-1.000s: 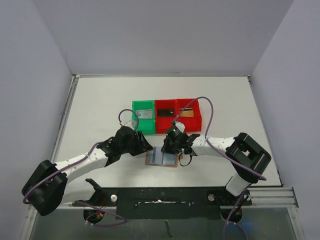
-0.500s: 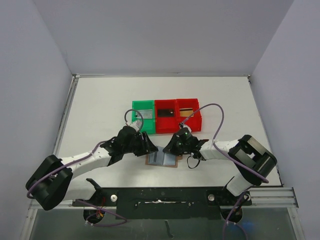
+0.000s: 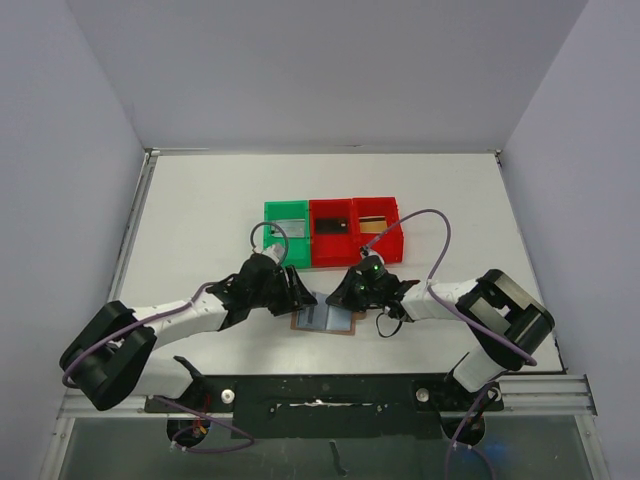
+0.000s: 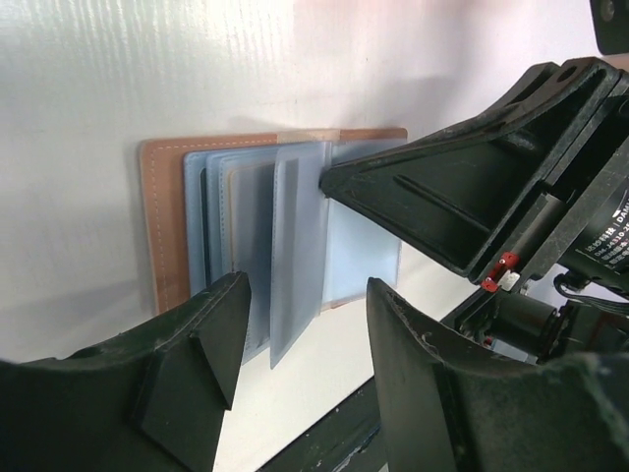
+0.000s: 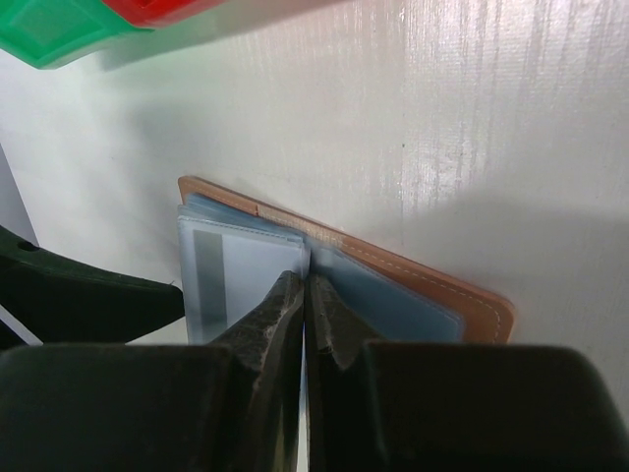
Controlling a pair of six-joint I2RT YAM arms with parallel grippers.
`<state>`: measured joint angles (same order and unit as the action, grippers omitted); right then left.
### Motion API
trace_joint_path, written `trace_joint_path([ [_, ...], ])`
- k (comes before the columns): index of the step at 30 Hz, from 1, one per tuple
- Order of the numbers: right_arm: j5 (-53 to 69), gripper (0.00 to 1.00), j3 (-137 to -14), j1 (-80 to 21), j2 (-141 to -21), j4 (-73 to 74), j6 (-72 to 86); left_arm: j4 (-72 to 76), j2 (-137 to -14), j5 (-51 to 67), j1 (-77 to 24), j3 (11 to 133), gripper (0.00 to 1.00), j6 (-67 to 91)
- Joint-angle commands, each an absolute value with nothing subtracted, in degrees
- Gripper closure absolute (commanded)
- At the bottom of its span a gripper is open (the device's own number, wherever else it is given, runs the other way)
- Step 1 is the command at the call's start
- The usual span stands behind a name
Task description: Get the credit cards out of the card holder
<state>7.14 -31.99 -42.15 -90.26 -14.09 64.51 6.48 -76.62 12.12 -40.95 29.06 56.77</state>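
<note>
both arms have been at the card holder (image 3: pixel 325 320) over the last second: your right claw (image 5: pixel 305 280) has stayed at its middle fold, and your left claw (image 4: pixel 310 295) has slid up beside its left side. the holder lies open on the counter (image 3: pixel 200 220), just in front of the bins, with its pale sleeves (image 4: pixel 231 216) up and one leaf (image 4: pixel 300 246) standing. your right claw is clenched at that leaf, your left claw released, so the next card pull looks ready to start

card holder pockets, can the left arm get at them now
Probably yes: the left end effector is open and faces the card holder with nothing between; the right end effector pinches one sleeve.
</note>
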Motion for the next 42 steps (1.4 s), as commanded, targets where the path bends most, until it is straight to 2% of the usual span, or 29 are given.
trace_joint_path([
  [1,6.0,0.99,-30.1,-41.6,-91.3,-9.1,63.4,6.7,-74.1,9.3,-41.2,30.1,0.51,56.4],
  [7,6.2,0.99,-30.0,-41.3,-91.2,-9.3,63.4,8.8,-76.2,12.1,-41.2,30.2,0.51,56.2],
  [18,7.1,0.97,-29.9,-41.1,-90.7,-10.4,62.9,11.3,-80.7,14.2,-43.8,32.8,0.60,55.4],
  [24,8.2,0.83,-31.1,-41.0,-87.7,-11.0,61.4,10.8,-79.6,15.0,-43.9,34.4,0.60,54.4],
  [29,9.1,0.56,-33.8,-41.0,-84.3,-9.4,58.9,11.0,-80.9,16.9,-44.2,35.6,0.60,53.8],
  [34,3.9,0.48,-36.5,-40.5,-79.6,-0.5,59.1,11.9,-81.8,17.5,-44.6,36.6,0.60,53.9],
  [42,-8.1,0.47,-32.2,-37.3,-65.3,11.5,64.3,13.5,-85.4,19.8,-46.8,38.9,0.59,54.1],
])
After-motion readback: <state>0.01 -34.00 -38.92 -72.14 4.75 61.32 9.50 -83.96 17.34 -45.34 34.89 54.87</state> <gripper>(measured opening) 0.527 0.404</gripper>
